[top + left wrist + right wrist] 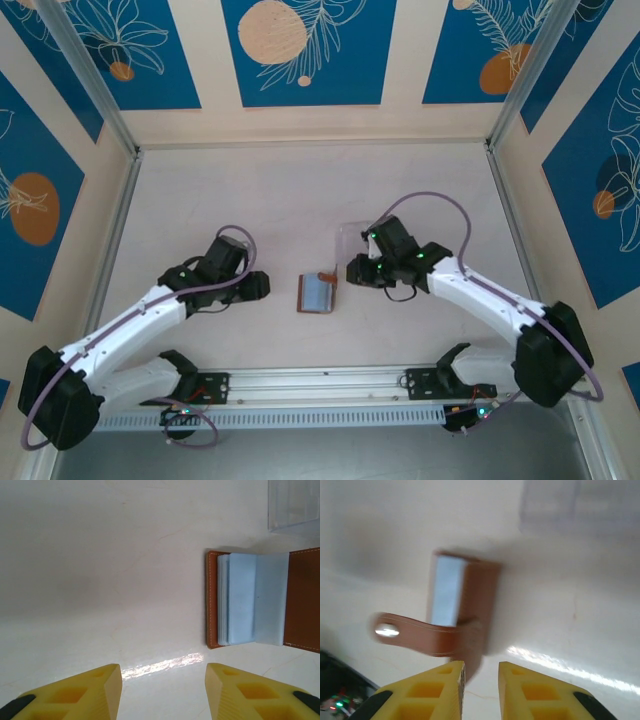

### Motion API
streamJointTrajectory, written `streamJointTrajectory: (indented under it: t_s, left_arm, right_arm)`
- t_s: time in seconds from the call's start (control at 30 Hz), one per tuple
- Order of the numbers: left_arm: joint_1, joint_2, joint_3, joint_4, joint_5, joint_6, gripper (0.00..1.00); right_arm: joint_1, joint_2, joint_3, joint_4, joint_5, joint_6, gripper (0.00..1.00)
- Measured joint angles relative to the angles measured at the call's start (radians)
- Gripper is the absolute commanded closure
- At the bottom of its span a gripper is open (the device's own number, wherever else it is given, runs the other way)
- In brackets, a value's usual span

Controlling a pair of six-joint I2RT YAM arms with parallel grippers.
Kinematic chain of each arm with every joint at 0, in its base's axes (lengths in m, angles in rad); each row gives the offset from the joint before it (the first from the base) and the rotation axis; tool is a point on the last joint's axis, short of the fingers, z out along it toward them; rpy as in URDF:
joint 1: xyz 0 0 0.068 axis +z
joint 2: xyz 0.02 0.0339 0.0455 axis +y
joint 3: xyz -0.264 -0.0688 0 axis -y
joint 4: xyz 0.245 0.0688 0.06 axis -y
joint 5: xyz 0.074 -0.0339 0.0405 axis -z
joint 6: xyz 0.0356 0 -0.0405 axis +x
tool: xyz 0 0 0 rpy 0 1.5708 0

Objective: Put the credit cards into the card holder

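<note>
The card holder (318,292) lies open on the white table between my two grippers, brown leather with pale blue sleeves facing up. In the left wrist view the card holder (250,605) lies ahead and to the right of my left gripper (162,672), which is open over bare table just to its left (262,287). My right gripper (352,272) hovers at its right edge. In the blurred right wrist view the card holder (465,600) and its snap tab (410,632) sit just beyond my right gripper (481,666), jaws narrowly open, the cover's corner at their mouth. The credit cards are hidden.
A clear plastic stand (352,233) stands just behind the right gripper and behind the holder's right side, seen too in the wrist views (295,505) (550,505). Aluminium rails (320,382) and patterned walls bound the table.
</note>
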Motion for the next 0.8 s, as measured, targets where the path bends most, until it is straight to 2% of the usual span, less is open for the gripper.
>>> streamJointTrajectory:
  t_s: [0.17, 0.37, 0.8]
  left_arm:
    - [0.0, 0.031, 0.027, 0.001, 0.011, 0.022, 0.53]
    - [0.001, 0.082, 0.043, 0.0, 0.017, 0.041, 0.53]
    - [0.001, 0.117, 0.099, -0.026, 0.016, 0.093, 0.52]
  right_arm:
    - [0.04, 0.172, 0.013, 0.04, -0.012, 0.013, 0.83]
    - [0.108, 0.362, 0.116, 0.096, -0.014, 0.014, 0.82]
    - [0.193, 0.58, 0.311, 0.039, 0.106, 0.014, 0.81]
